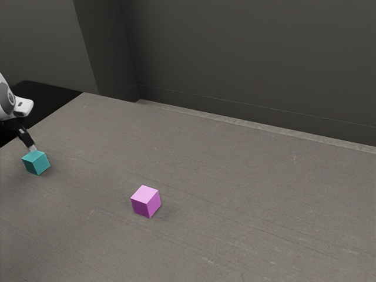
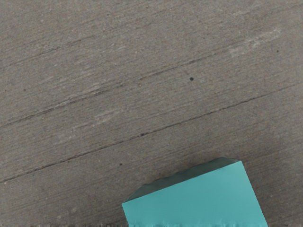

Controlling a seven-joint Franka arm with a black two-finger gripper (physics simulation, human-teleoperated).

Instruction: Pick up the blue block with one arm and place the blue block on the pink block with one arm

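gripper: (image 1: 29, 148) at the exterior view's far left edge, hanging under the white arm (image 1: 8, 103), pointing down at the blue block (image 1: 36, 163).
gripper state: cannot tell. Open or closed isn't readable from this angle, so a grip on the block can't be confirmed.
contact: the gripper's lower end meets the block's upper back corner in the exterior view; touching or just above, too close to call.
blue block: renders teal. It is near the table's left side in the exterior view, one corner toward the camera. In the wrist view it (image 2: 194, 201) is directly under the hand, with the top face and a darker strip of one side showing.
block support: resting on the table or slightly lifted, cannot tell.
pink block: (image 1: 145, 201) on the table, well apart from the blue block, toward the exterior view's right and nearer the camera, sitting flat.
stack: not done yet.
table: (image 1: 247, 176) grey, streaked grain; the wrist view shows thin diagonal lines and a small dark speck on it (image 2: 118, 85).
background: dark grey walls (image 1: 247, 53) behind the table's far edge.
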